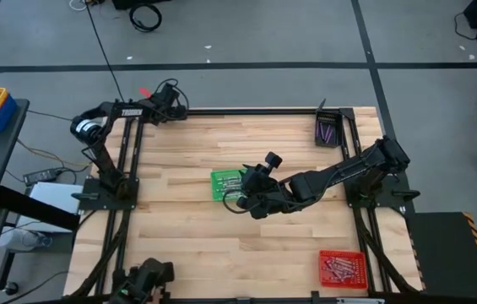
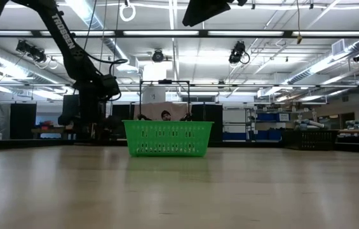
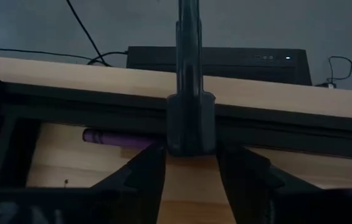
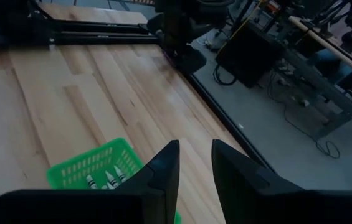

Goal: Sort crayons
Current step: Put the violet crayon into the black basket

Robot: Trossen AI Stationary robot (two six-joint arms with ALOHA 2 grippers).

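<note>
Overhead, the right gripper [image 4: 194, 165], fingers parted and empty, hangs high above crayons [image 4: 106, 178] lying in the green tray [image 1: 224, 182].

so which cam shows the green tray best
The low view: the green tray sits centred and unobstructed. The high view has it partly covered by the right arm; the right wrist view catches one corner; the left wrist view misses it.

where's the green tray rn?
The green tray sits near the table's middle in the high view, slightly left of centre, directly beside the right gripper. The red tray and dark tray sit along the right edge.
</note>
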